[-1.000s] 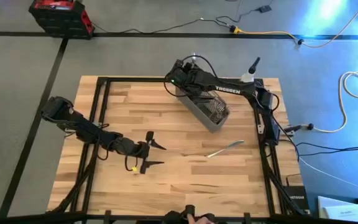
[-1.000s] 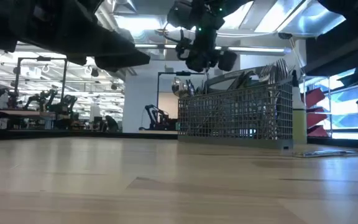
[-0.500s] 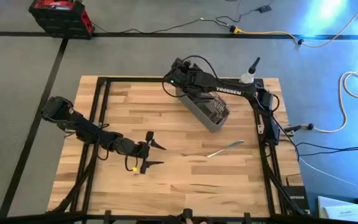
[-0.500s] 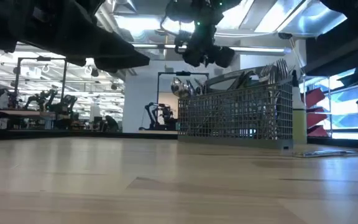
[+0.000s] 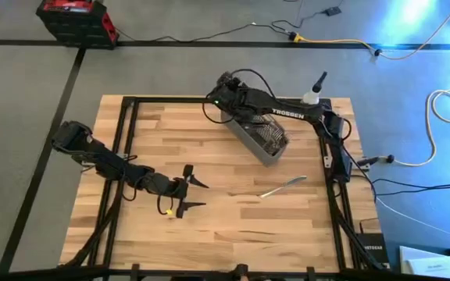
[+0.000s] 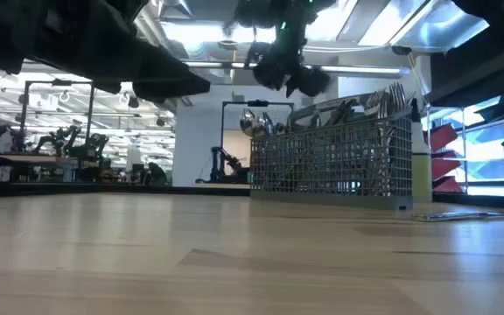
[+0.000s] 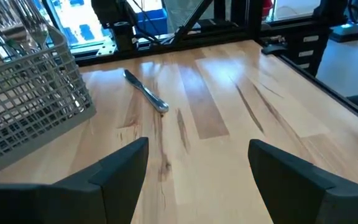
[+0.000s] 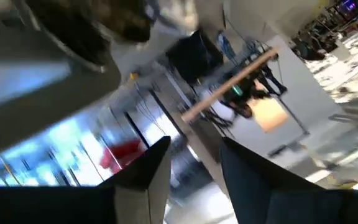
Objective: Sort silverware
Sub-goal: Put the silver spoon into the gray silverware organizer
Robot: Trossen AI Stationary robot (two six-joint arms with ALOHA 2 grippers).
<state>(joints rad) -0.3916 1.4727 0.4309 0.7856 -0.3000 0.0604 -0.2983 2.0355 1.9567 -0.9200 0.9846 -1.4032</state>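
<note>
The right claw (image 5: pixel 223 92) hung above the far end of the gray wire-mesh basket (image 5: pixel 260 136) of shiny silverware (image 6: pixel 357 103), its opening unclear; it seemingly needed to descend and grasp a piece. The left claw (image 5: pixel 194 193) waited wide open and empty.

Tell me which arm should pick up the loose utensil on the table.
Left, probably. The left gripper is open, low and faces the utensil. The right gripper is raised above the basket.

Right wrist view a tilted blur; silverware (image 6: pixel 383 98) in basket (image 6: pixel 339 166) too tangled to count.
</note>
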